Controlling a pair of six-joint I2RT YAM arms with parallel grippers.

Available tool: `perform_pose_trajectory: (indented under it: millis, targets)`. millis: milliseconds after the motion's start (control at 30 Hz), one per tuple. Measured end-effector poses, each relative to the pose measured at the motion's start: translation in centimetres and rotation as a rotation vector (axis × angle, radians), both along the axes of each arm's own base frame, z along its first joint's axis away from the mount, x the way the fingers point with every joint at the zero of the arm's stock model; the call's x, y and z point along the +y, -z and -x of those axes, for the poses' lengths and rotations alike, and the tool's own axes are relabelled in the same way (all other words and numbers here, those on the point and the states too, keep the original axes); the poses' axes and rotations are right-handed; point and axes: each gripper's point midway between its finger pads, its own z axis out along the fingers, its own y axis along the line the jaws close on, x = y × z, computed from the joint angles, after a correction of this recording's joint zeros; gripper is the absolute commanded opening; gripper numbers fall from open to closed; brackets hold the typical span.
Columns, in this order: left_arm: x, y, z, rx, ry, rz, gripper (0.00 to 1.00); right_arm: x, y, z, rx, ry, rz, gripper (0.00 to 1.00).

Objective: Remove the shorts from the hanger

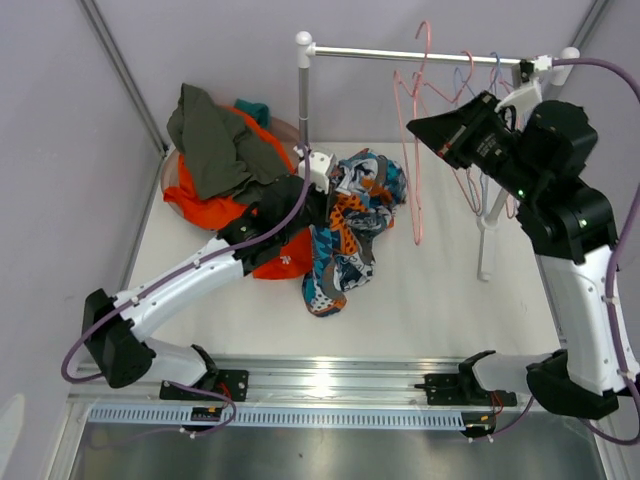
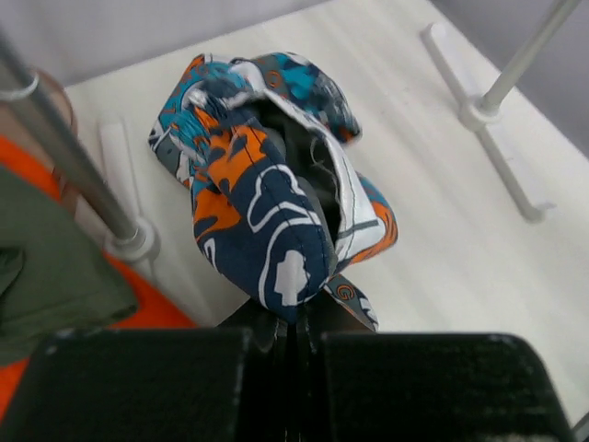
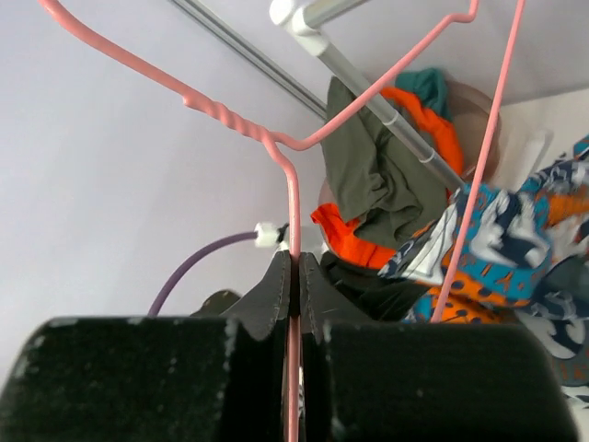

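The printed teal-orange-white-navy shorts hang bunched from my left gripper, which is shut on their navy edge above the white table. My right gripper is shut on the wire of an empty pink hanger; in the right wrist view the wire runs straight between the closed jaws. Olive green shorts, bright orange shorts and a bit of dark teal cloth lie piled at the back left. The light blue shorts are out of view.
A white clothes rack with a metal rod spans the back; its left post stands beside my left gripper. Several empty wire hangers hang near the rod's right end. The cloth pile sits in a round basket.
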Motion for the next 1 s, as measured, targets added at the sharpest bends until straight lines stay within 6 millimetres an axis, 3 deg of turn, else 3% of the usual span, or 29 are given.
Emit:
perform_pose_trajectory:
  millis: [133,200,333,433,567,767,900,967,1000]
  targets:
    - [2.6,1.1,2.5,0.029,-0.004,-0.025,0.0,1.0,2.0,-2.4,0.058,-0.007,0.022,0.0]
    - [4.3,0.1,4.1,0.028,-0.007,-0.021,0.0,1.1,2.9,-3.6,0.081,0.002,0.03,0.0]
    - [7.8,-5.6,5.8,-0.07,-0.055,0.026,0.0,0.6,3.7,-5.9,0.098,0.022,0.029,0.0]
    - [10.8,-12.5,5.2,-0.19,-0.129,0.064,0.0,0.1,4.2,-7.7,0.104,0.044,0.027,0.0]
    - [16.2,-20.9,2.5,-0.335,-0.302,0.086,0.0,-0.9,4.9,-10.6,0.121,0.073,0.028,0.0]
    - [23.3,-29.6,-3.3,-0.467,-0.546,0.076,0.0,-2.9,6.4,-14.2,0.15,0.118,0.02,0.0]
    - [27.1,-32.9,-8.8,-0.541,-0.639,0.117,0.03,-3.5,7.7,-15.6,0.17,0.127,0.016,0.0]
    - [28.5,-32.5,-11.5,-0.548,-0.661,0.127,0.09,-3.3,8.6,-15.8,0.185,0.116,0.017,0.0]
    - [29.1,-31.4,-13.2,-0.529,-0.676,0.125,0.1,-3.2,9.2,-16.0,0.192,0.11,0.019,0.0]
